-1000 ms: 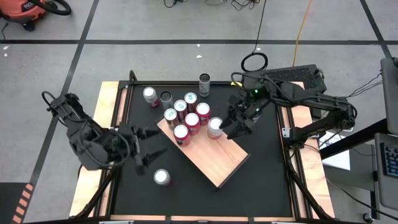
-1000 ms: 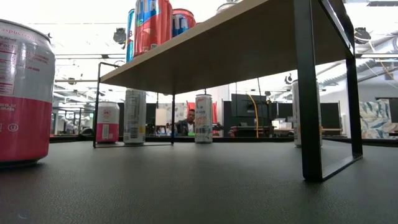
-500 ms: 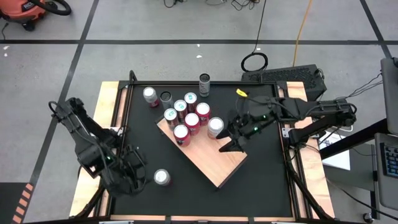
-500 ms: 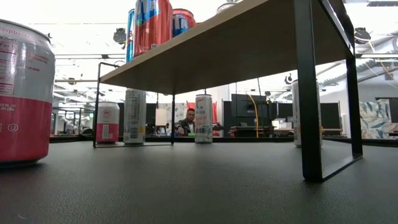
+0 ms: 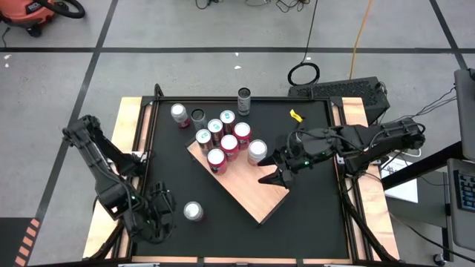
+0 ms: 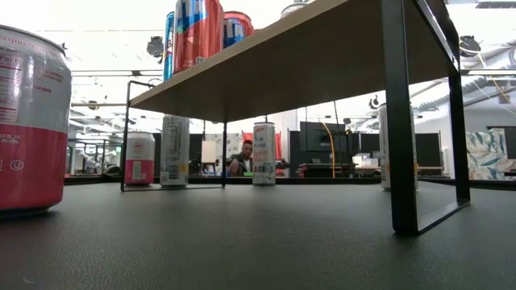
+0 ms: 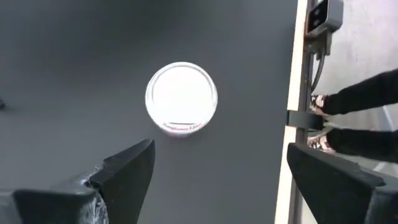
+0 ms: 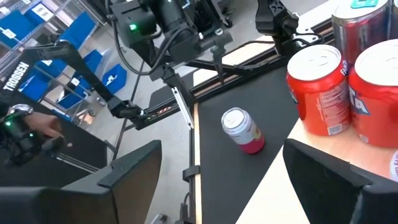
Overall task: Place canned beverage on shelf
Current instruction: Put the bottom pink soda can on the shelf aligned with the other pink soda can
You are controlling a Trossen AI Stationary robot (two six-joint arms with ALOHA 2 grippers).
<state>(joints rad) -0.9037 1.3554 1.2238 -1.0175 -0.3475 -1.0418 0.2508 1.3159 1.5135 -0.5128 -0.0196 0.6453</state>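
The black surface (image 5: 312, 215) carries the shelf (image 5: 260, 194), a pale wood slab lying askew near the middle. Seven cans crowd its end toward the far-left corner, while the end toward the near-right corner is bare.

One loose can (image 5: 193, 211) stands upright near the surface's near edge, toward the near-left corner. The left tool (image 5: 157, 220) hangs just beside it, looking straight down on its lid (image 7: 181, 98), jaws wide and empty.

The step appears to be picking this can up. To do it well, centre the lid between the two fingers, descend, and close on the body below the rim.

The right tool (image 5: 271, 169) hovers over the shelf's far-right edge, also wide and empty; keep it clear of the standing cans.
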